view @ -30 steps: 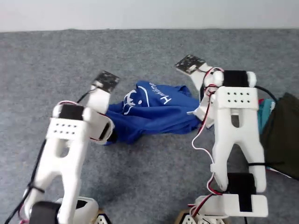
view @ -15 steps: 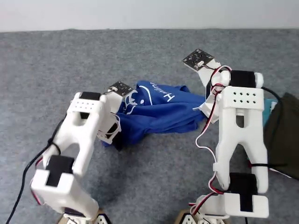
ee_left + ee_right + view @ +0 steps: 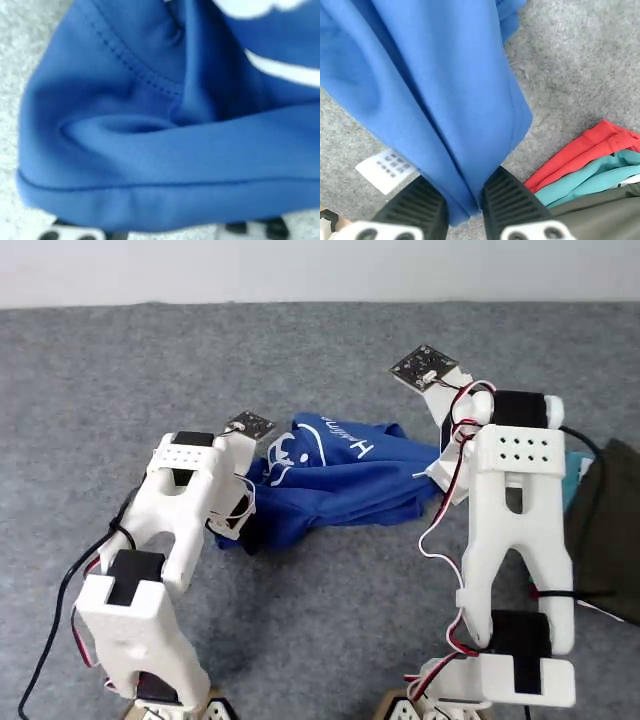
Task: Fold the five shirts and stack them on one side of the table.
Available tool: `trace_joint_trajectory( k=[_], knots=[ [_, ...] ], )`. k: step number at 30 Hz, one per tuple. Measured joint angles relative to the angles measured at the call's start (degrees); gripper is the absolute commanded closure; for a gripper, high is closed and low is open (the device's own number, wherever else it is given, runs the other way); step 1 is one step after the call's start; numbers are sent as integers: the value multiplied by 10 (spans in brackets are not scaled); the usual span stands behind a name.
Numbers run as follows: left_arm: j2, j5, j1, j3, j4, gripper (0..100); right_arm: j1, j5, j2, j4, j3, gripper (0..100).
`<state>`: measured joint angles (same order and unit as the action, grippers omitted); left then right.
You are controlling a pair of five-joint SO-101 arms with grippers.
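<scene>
One blue shirt (image 3: 330, 475), crumpled, lay mid-table between the two arms. Bare grey table (image 3: 90, 370) ran wide to the far edge and to the left. The near strip between the arm bases was also open. At the right edge, partly behind the right arm, sat an olive shirt (image 3: 605, 530) with a teal shirt (image 3: 572, 475) just beside it.

Right wrist view: right gripper (image 3: 465, 202), jaws pinched narrow on a hanging fold of the blue shirt. It also showed a red shirt (image 3: 580, 155) layered against the teal and olive ones, just beside that fold.

Left wrist view: blue cloth pressed close to the camera, seams and white print visible. Left gripper (image 3: 243, 525) sat at the shirt's left end; whether it gripped could not be told.

Change: the left arm had lowered to the shirt. The right arm had shifted slightly away from its base, then held.
</scene>
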<state>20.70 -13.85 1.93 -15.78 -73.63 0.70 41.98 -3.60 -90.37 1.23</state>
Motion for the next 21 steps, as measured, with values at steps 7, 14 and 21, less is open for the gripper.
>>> trace_joint_trajectory(
  k=[7, 14, 21],
  knots=[
    [17, 4, 5, 24, -1, 988, 4, 0, -10, -26, 28, 981],
    [-64, 4, -4, 75, -74, 988, 38, 0, -25, -37, 73, 982],
    [-245, 4, -42, 200, -176, 987, 58, 37, -75, -37, 128, 984]
  ],
)
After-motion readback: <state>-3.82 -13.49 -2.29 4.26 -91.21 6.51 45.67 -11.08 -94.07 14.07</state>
